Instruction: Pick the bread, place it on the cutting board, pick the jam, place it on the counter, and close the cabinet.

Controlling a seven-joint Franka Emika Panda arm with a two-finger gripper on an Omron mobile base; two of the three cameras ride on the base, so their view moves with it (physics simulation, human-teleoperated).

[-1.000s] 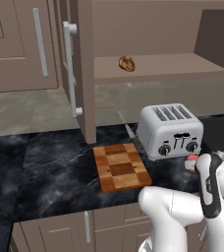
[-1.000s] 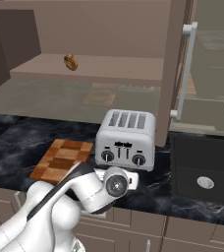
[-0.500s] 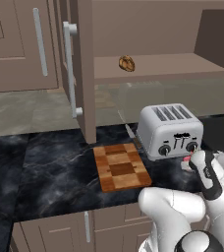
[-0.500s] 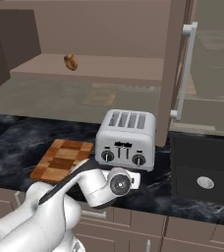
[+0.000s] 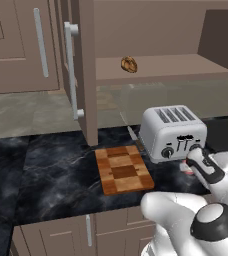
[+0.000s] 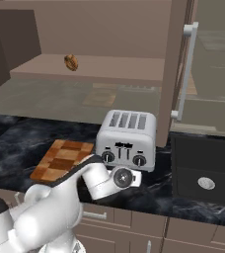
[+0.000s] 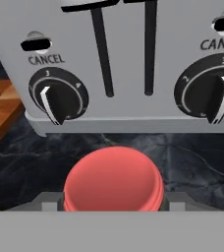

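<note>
- The jam sits low in front of the toaster, just above or on the black worktop. I cannot tell whether its base touches the slab.
- The gripper straddles the jar, and the fingers press flush against its two flanks, so it looks pinched rather than merely flanked.
- The jar is probably rigid, smooth and fairly light. A glossy wall can slip, so a hold across the widest part of the body below the lid seems safest.
- It is squat, so it should stand steady once set down, and glass would not forgive a drop.
- The bread lies on the shelf of the open cabinet, well apart from the cutting board.
- The bun likely is light and soft, and a gentle pinch across its middle should avoid crushing it.
</note>
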